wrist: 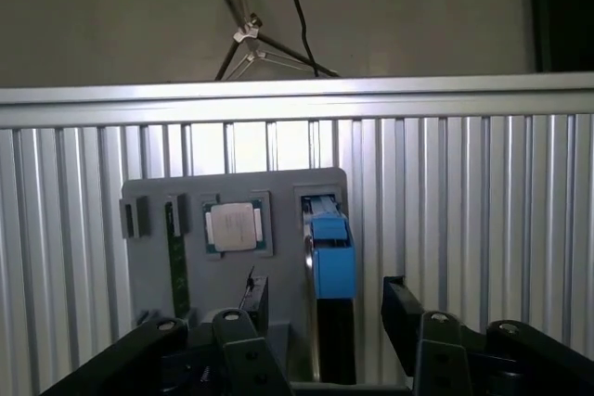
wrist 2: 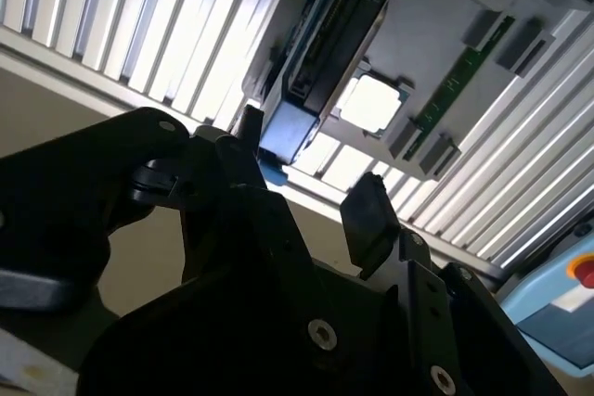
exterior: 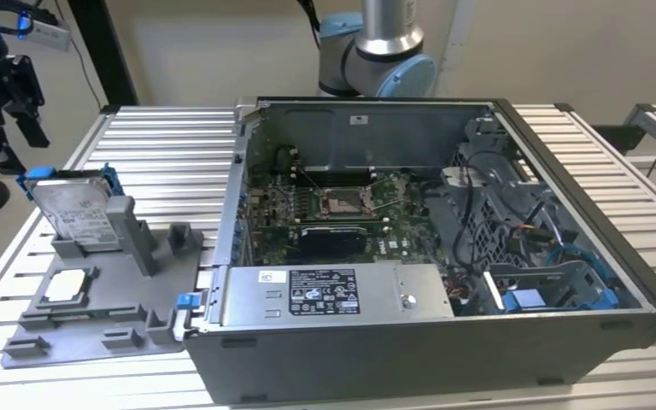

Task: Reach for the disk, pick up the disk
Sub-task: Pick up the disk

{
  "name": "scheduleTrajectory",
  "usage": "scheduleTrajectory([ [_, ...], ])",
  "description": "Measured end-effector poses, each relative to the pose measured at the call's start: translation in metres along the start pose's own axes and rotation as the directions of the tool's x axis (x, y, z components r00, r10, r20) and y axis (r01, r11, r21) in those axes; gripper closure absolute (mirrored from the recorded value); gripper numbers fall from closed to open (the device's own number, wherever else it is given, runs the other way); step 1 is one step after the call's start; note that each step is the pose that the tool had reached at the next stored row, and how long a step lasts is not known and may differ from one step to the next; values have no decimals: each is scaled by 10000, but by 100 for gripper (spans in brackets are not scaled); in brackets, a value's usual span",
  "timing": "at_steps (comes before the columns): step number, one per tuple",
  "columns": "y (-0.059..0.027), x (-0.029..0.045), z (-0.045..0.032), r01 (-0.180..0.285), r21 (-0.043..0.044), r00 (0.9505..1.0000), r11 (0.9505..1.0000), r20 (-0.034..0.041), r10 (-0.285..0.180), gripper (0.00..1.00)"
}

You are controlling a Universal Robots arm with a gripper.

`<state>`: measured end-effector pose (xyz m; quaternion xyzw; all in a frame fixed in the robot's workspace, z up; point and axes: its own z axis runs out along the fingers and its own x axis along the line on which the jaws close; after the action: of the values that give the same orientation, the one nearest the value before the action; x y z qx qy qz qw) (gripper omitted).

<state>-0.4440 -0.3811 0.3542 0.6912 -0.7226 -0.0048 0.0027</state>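
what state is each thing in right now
gripper: open, fingers apart, clear of the disk
disk: standing upright on edge in the grey holder, not gripped
processor chip: lying flat in its recess on the holder
grey holder: flat on the slatted table
computer case: open, side panel off, insides exposed
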Motion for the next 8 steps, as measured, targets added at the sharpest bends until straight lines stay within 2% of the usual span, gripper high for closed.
scheduleTrajectory([
  [8, -1, -3, 93, 0, 1, 10000, 10000, -3, 0, 0],
])
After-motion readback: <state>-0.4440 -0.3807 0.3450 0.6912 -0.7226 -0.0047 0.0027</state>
